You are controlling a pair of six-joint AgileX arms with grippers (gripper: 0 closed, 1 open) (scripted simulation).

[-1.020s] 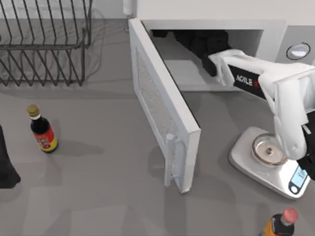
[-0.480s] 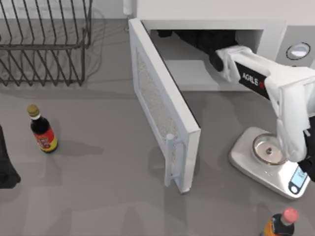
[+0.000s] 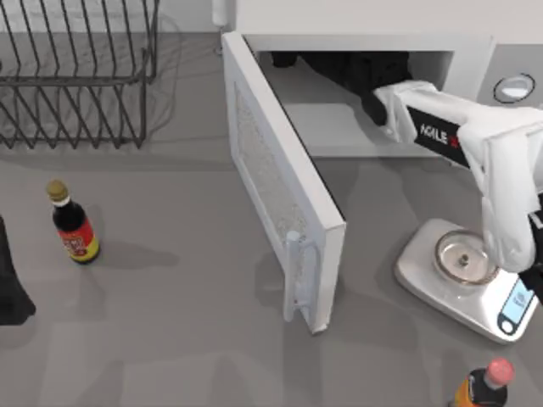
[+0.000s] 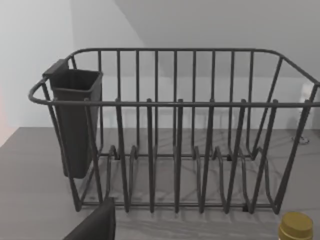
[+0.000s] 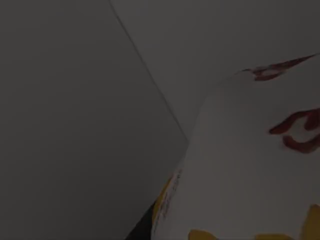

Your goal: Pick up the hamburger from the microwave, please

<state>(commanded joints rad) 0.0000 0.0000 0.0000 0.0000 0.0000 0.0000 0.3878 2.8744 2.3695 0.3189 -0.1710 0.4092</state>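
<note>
1. Microwave (image 3: 365, 21): large white oven at the back of the desk (image 3: 170, 297), right of centre. Its door (image 3: 280, 182) is swung wide open toward the front, with a mesh window and a bar handle at its free edge. One round grey knob (image 3: 513, 87) shows on the panel at the right.
2. Right arm (image 3: 475, 148): white, reaches from the right side into the oven cavity. Its right gripper (image 3: 339, 66) is a dark shape deep inside, under the top wall; whether the fingers are wide or narrow cannot be told.
3. Hamburger (image 5: 250, 165): inside the cavity, very close to the right wrist camera, as a pale wrapped surface with red marks and yellow patches. That view is dim.
4. Left arm (image 3: 10, 284): parked at the left edge of the desk; finger state cannot be told.
5. Dish rack (image 4: 175, 130): dark wire, back left, with a dark cup holder (image 4: 75, 120) on one end.
6. Sauce bottle (image 3: 72, 225): dark, yellow cap, standing left, in front of the rack.
7. Kitchen scale (image 3: 467, 280): silver, round steel pan, at the right, in front of the oven.
8. Second bottle (image 3: 485, 386): pink cap, front right corner.
</note>
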